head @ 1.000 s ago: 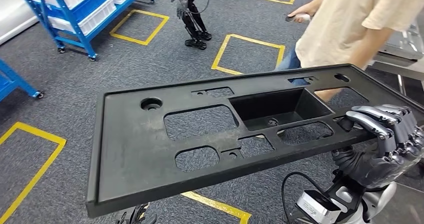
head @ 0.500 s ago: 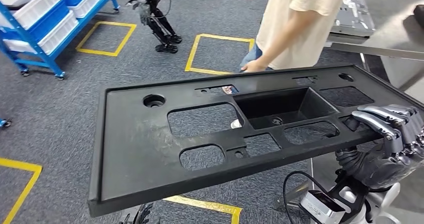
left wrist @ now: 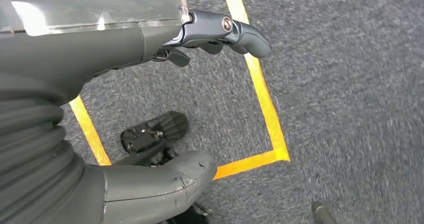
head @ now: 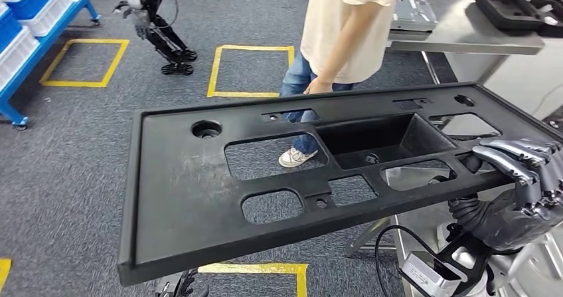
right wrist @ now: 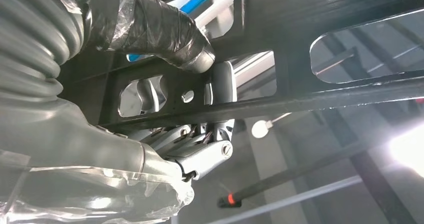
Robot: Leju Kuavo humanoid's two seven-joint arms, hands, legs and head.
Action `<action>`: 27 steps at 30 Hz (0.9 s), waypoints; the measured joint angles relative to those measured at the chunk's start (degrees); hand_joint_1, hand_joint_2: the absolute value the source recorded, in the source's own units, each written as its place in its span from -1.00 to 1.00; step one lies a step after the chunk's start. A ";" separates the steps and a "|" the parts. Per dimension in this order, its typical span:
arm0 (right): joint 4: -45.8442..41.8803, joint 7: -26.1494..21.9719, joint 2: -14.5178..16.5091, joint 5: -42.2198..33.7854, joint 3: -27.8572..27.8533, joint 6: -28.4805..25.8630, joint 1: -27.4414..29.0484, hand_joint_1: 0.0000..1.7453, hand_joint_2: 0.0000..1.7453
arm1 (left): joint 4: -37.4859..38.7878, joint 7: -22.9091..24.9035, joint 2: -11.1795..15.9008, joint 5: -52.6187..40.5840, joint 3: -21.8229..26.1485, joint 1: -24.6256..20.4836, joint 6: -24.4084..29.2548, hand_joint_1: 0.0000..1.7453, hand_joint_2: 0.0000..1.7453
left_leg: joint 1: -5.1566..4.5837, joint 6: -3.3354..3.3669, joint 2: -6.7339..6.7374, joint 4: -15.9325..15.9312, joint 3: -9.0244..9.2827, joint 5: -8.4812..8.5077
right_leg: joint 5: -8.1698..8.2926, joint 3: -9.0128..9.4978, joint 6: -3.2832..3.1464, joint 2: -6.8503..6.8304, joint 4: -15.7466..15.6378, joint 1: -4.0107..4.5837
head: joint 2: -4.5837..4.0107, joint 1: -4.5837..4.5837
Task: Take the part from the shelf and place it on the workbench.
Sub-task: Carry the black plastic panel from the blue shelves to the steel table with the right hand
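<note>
The part is a long black plastic panel [head: 179, 191] with several cut-outs and a deep rectangular pocket, carried flat in front of me. My right hand [head: 524, 171] grips its right end, fingers curled over the top edge. In the right wrist view the right hand [right wrist: 165, 134] clamps a rib of the panel's underside [right wrist: 300, 13]. My left hand [left wrist: 100, 48] hangs over the grey carpet with thumb and fingers apart and nothing between them. Its dark fingers [head: 179, 285] peek out below the panel's near edge. The metal workbench [head: 465, 41] stands at the upper right.
A person in a beige shirt and jeans [head: 345, 24] stands just beyond the panel, between me and the workbench. A black part [head: 511, 8] lies on the bench. A blue shelf with white bins [head: 26, 18] and another robot's legs [head: 159, 31] are at the far left.
The camera has swung to the right: the shelf slid off to the left and the workbench came into view. The person still stands behind the panel. My right hand's grip is unchanged.
</note>
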 joint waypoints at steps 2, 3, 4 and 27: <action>0.00 0.07 0.00 0.04 0.00 0.00 -0.10 1.00 1.00 | 0.00 -0.01 -0.02 -0.01 0.00 -0.15 0.01 -1.00 1.00 | -0.18 -0.34 1.12 0.23 0.12 -0.31 | 2.70 4.11 -0.49 -2.20 -7.59 0.36 | 0.00 -0.01; -0.01 0.09 0.00 0.08 0.00 0.00 -0.17 1.00 1.00 | 0.01 -0.01 -0.03 -0.01 0.00 -0.21 0.03 -1.00 1.00 | -0.32 -0.58 1.58 0.32 0.17 -0.43 | 3.23 5.25 -0.83 -2.90 -9.89 0.60 | 0.00 -0.03; -0.01 0.12 0.00 0.11 0.00 0.00 -0.22 1.00 1.00 | 0.01 -0.01 -0.04 -0.02 0.00 -0.27 0.05 -1.00 1.00 | -0.46 -0.84 2.07 0.37 0.22 -0.53 | 3.24 5.62 -1.15 -3.15 -10.91 0.84 | 0.00 -0.04; -0.16 0.15 0.02 0.61 -0.15 0.00 -0.34 1.00 1.00 | 0.00 -0.09 -0.07 0.04 -0.08 -0.60 0.29 -1.00 1.00 | 0.42 -0.19 -3.00 0.57 -0.35 -0.01 | -1.86 -1.24 -0.02 1.40 0.71 0.00 | 0.00 0.01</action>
